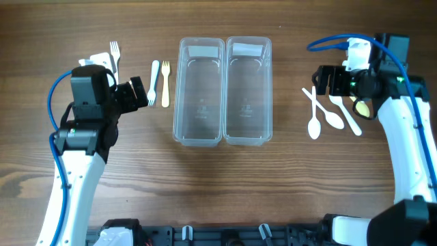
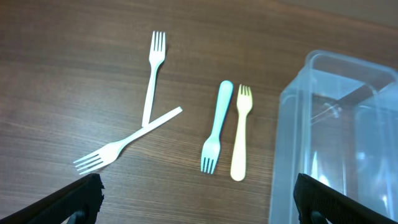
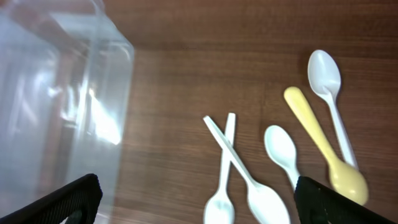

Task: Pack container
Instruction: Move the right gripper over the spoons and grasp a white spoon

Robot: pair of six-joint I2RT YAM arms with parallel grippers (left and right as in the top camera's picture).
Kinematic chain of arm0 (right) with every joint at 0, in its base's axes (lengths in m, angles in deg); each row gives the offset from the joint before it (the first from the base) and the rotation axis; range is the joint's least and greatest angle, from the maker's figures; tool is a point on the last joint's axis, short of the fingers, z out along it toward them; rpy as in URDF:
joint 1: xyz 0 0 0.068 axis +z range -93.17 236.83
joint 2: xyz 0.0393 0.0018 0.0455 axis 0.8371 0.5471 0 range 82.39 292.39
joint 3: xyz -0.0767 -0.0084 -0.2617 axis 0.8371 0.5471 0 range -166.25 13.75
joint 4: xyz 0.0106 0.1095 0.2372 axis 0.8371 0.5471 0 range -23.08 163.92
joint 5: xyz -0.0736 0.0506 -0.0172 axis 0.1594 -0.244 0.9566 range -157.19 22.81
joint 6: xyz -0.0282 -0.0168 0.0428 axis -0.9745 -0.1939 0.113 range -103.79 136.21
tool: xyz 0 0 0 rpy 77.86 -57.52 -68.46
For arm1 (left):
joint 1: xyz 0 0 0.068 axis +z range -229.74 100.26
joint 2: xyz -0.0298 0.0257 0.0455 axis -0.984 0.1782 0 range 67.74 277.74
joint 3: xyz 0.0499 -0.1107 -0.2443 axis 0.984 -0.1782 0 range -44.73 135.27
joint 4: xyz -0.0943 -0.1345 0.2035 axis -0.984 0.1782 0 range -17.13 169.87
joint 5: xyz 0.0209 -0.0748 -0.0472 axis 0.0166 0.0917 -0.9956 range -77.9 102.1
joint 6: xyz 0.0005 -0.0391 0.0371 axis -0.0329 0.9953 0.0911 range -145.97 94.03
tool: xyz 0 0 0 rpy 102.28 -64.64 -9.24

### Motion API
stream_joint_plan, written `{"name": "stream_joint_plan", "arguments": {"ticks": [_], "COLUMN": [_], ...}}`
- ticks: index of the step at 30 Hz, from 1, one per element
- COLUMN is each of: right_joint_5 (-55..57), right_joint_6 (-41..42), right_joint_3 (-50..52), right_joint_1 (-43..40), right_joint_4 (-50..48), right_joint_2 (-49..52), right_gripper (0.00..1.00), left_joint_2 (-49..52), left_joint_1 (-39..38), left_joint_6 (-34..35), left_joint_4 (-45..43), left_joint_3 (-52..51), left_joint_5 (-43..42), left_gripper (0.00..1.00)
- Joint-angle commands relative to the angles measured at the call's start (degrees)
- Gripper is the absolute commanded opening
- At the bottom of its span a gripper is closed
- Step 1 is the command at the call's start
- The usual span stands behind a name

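1. Tabletop (image 1: 287, 191) of dark wood grain fills every view and carries everything else.
2. The left arm (image 1: 74, 171) and the right arm (image 1: 410, 150) rise from the near edge, one at each side of the table.
3. Two clear plastic tubs stand upright and open-topped in the middle of the table, with their long sides touching: the left container (image 1: 199, 92) and the right container (image 1: 248, 91).
4. The left gripper (image 2: 198, 200) hovers by the forks with its jaws spread wide and nothing between them. A corner of the left container shows at the right of its wrist view.
5. The right gripper (image 3: 198, 198) hovers by the spoons, jaws likewise spread and holding nothing. The right container fills the left of its wrist view.
6. Four forks lie on the wood left of the containers.
   - The upper white fork's handle end meets the lower white fork (image 2: 124, 144) partway along its handle.
   - Nearer the left container, the light blue fork (image 2: 216, 127) and the yellow fork (image 2: 240, 134) lie side by side, tines pointing opposite ways.
7. Five spoons lie right of the containers.
   - The first crossed spoon (image 3: 219, 208) and the second crossed spoon (image 3: 267, 205), both white, form an X.
   - Beyond them lie the pale spoon (image 3: 281, 148), the yellow spoon (image 3: 311, 124) and the far white spoon (image 3: 324, 68), whose handle runs to the yellow spoon's bowl.
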Motion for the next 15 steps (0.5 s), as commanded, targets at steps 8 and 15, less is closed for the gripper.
{"name": "stream_joint_plan", "arguments": {"ticks": [8, 15], "right_joint_5": [8.5, 11.9], "right_joint_6": [-10.4, -11.9], "right_joint_3": [-1.4, -1.4], "right_joint_1": [-0.3, -0.3], "right_joint_4": [2.6, 3.3], "right_joint_2": [14.5, 18.0], "right_gripper": [0.82, 0.77], "left_joint_2": [2.3, 2.3], "left_joint_1": [0.3, 0.3], "left_joint_6": [-1.3, -1.3], "left_joint_4": [0.0, 0.0], "left_joint_3": [1.1, 1.1], "left_joint_5": [1.5, 1.5], "left_gripper": [1.00, 1.00]}}
